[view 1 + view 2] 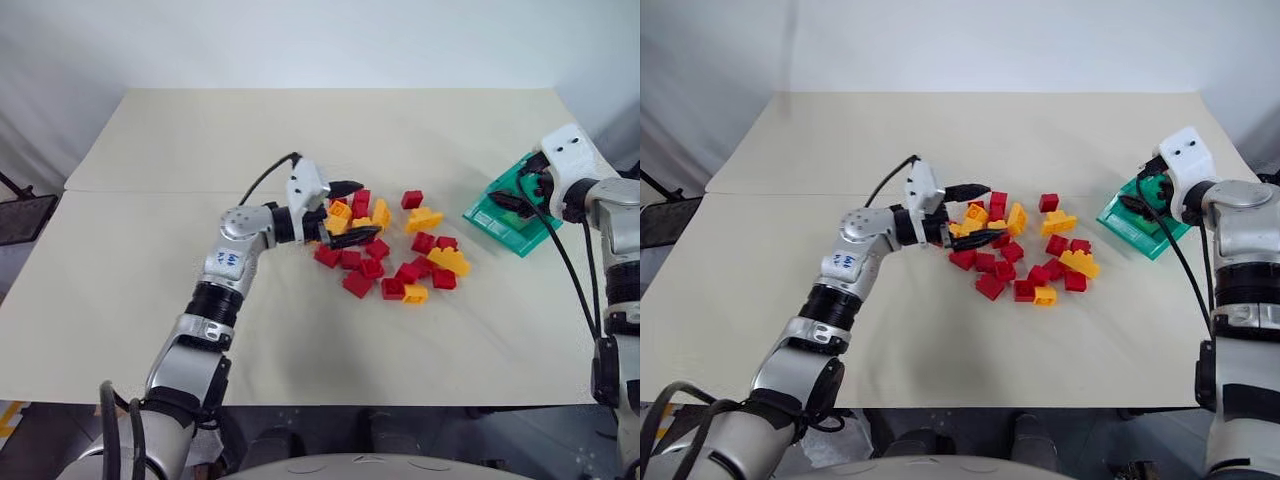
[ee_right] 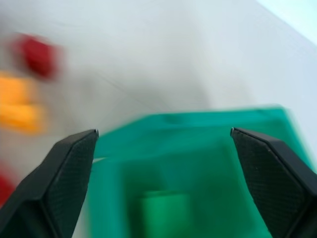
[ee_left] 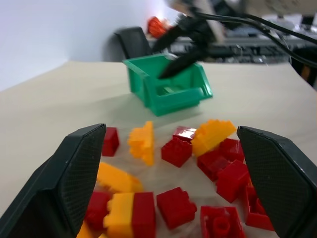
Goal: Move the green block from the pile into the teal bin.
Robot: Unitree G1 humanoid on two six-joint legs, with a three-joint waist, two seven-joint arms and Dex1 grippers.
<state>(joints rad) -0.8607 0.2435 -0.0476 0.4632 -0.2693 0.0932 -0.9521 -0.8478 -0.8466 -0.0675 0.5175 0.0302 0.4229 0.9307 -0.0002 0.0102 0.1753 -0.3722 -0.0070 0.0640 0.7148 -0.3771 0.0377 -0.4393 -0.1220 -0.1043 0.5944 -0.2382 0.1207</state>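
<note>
The green block (image 2: 163,210) lies inside the teal bin (image 1: 497,219) at the table's right side. My right gripper (image 1: 514,195) hangs open just above the bin, with nothing between its fingers (image 2: 64,168). The pile (image 1: 395,255) of red and yellow bricks is spread over the middle of the table. My left gripper (image 1: 348,212) is open and level at the pile's left edge, its fingers (image 3: 74,173) either side of several bricks and closed on none. The left wrist view looks across the pile to the bin (image 3: 148,87) and the right gripper's black fingers (image 3: 181,47) over it.
The beige table (image 1: 180,300) has bare room to the left and in front of the pile. The bin stands close to the table's right edge. A dark object (image 1: 25,218) stands off the table at the far left. Black cables trail along both arms.
</note>
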